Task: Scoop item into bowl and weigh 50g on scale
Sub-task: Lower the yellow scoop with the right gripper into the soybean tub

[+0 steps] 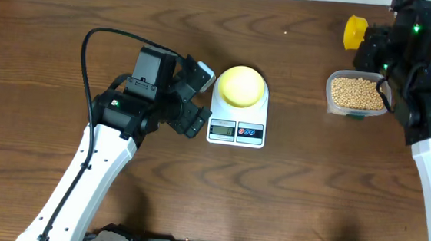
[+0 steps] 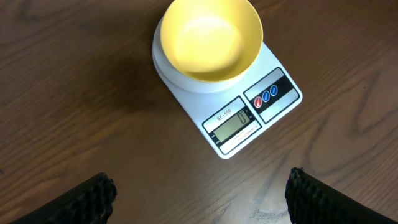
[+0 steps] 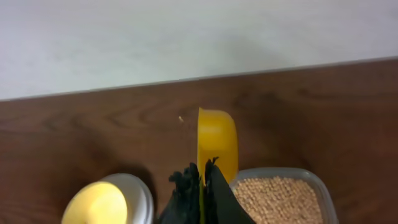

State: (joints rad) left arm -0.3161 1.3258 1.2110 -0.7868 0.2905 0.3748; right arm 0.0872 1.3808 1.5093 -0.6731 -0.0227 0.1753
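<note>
Right gripper (image 3: pixel 201 179) tight on yellow scoop (image 3: pixel 217 140); left gripper (image 2: pixel 202 196) wide beside scale (image 2: pixel 249 116).

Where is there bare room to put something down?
Bare wood lies between the scale and the bean tub, and across the table in front of the scale. It is crowded beyond the tub, where the right hand holds the scoop.

The bowl (image 1: pixel 240 86) sits on the scale (image 1: pixel 236 131), mid-way across the table (image 1: pixel 271 194). Well to the right lies the tub (image 1: pixel 355 114) with the beans (image 1: pixel 356 93) in it — the scoop (image 1: pixel 353 32) just behind.
</note>
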